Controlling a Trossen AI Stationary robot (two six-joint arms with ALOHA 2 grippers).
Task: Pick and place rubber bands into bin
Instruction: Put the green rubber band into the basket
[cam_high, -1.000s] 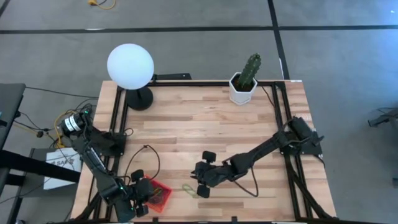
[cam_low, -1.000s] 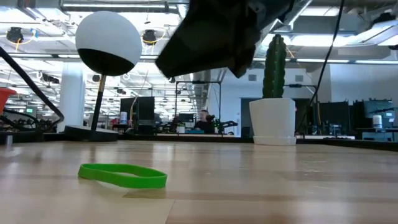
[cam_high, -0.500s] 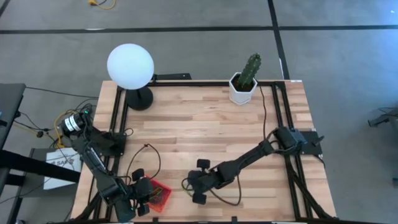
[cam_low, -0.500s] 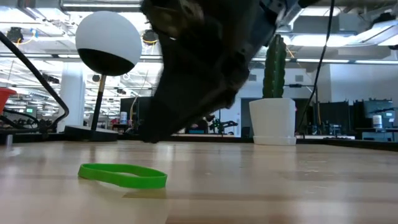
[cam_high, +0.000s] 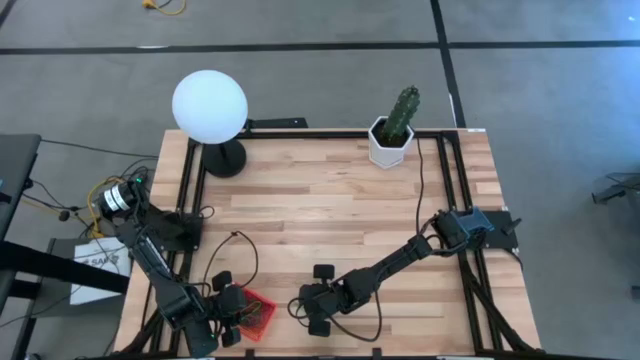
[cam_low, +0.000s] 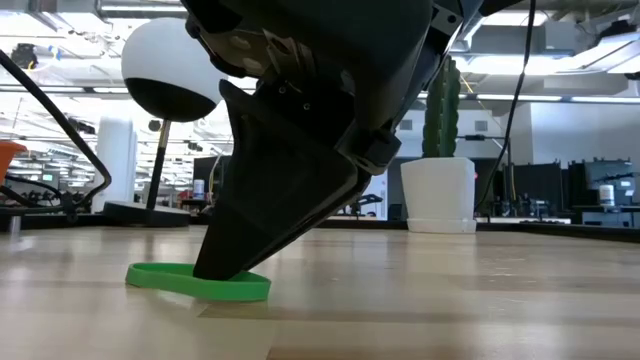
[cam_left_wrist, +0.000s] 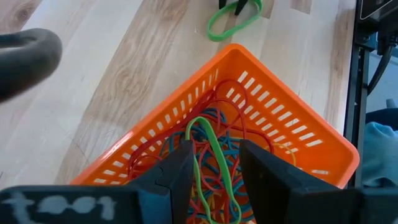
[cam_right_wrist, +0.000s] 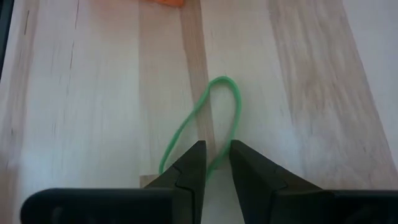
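One green rubber band lies flat on the wood, a short way right of the orange bin. My right gripper is down at the band, narrowly open. One strand runs into the gap between its fingertips, and the other strand passes outside. In the low view its finger reaches down to the band. My left gripper hangs open over the bin, which holds several red, blue and green bands. My right gripper comes at the green band from above, slanting toward the table's left. Its fingertips are at table height on either side of one strand near the loop's end. I cannot tell whether they touch the strand. The band lies flat and slack.
A white globe lamp stands at the far left corner and a cactus in a white pot at the far edge. A black cable loops near the bin. Bare wood fills the table's middle.
My right gripper has moved toward the table's left and near edge and come down, from well above the table to the green band. The band has stayed where it was.
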